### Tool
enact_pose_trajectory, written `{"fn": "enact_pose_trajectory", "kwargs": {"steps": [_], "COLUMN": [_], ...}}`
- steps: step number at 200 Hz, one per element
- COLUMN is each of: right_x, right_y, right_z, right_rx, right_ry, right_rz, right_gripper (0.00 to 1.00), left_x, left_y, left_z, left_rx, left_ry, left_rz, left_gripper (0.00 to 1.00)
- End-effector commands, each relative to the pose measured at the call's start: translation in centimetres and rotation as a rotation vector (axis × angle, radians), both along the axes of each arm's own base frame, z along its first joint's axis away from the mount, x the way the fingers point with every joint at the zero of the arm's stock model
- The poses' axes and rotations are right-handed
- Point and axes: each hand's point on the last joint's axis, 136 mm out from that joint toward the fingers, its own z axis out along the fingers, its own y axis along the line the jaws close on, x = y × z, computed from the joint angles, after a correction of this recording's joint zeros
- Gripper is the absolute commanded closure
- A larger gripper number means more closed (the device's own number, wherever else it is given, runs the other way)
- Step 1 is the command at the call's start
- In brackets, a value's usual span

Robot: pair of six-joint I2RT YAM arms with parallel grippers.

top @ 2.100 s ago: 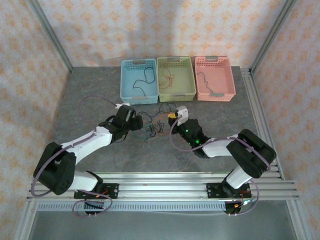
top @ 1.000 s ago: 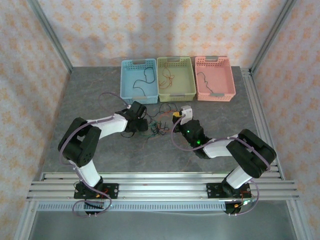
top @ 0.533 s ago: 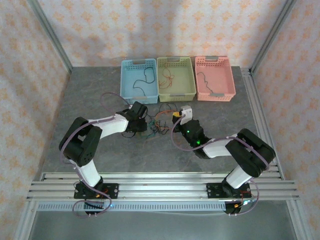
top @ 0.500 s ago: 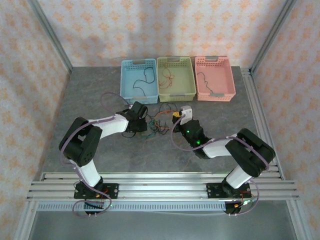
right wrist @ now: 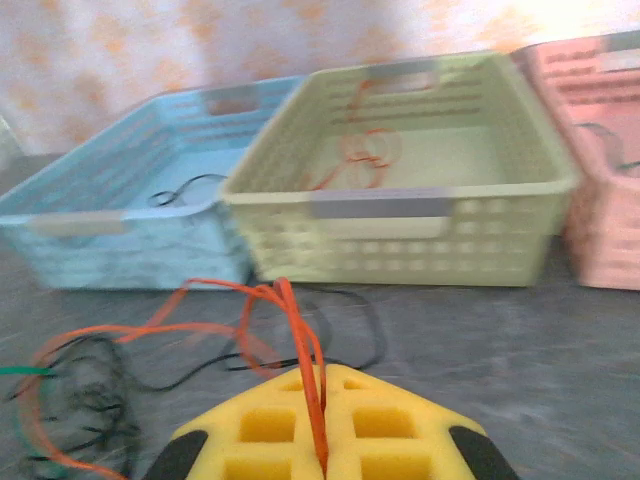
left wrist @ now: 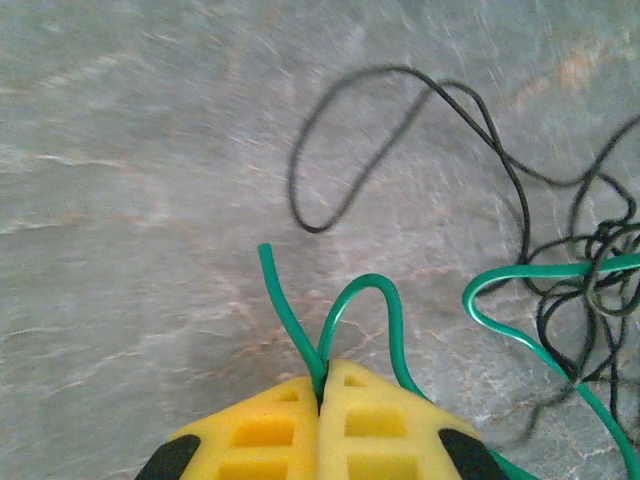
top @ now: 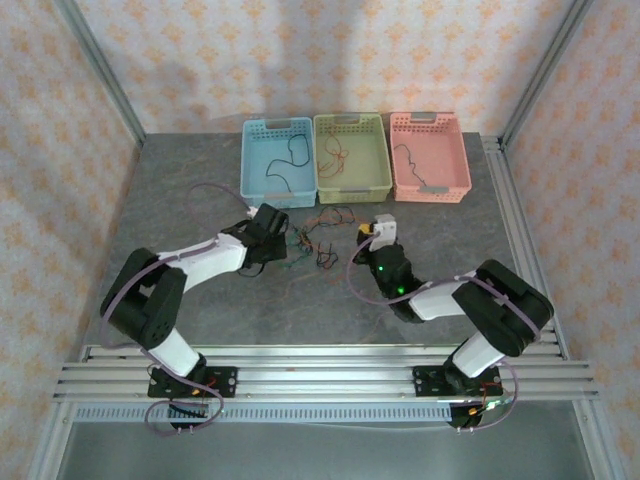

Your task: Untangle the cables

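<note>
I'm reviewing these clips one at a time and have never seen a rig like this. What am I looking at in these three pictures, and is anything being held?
Two robot arms are bolted at the near edge of a grey table. The wide picture comes from a fixed camera above and behind them. The other two come from a camera on each wrist, looking out past that arm's yellow fingers. On the table lies a tangle of thin cables, black, green and red-orange. Behind it stand a blue basket, a green basket and a pink basket, each with a cable inside. The left gripper is shut on a green cable. The right gripper is shut on a red-orange cable.
</note>
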Motion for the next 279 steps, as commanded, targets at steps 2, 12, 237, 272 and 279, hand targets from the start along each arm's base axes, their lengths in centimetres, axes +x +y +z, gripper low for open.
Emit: {"fn": "enact_pose_trajectory", "kwargs": {"steps": [2,12,237,272,279], "right_x": [-0.5,-1.1,-2.8,-0.5,0.3], "right_y": [-7.6,-10.5,-23.7,-19.6,-17.8], "right_z": [3.4,3.6,4.3,8.8,10.0], "right_rx": [0.082,0.125,0.409,0.434,0.436], "right_ry": [-0.137,-0.16,-0.116,-0.087,-0.077], "right_rz": [-0.37,-0.485,-0.829,-0.577,-0.484], "right_gripper": [1.0,1.0,1.0,1.0,1.0], "left_x": [-0.1,-0.4,-2.1,-1.6,-1.5], "left_y": [4.1,5.3,10.4,9.7,9.3], "left_z": [1.5,2.6,3.6,3.2,3.1], "left_rx": [0.039,0.024,-0.041,-0.069,-0.081], "left_ry": [-0.09,-0.152,-0.236,-0.229,-0.227], "left_rz": [0.173,0.227,0.408,0.383,0.37], "left_gripper": [1.0,1.0,1.0,1.0,1.0]}}
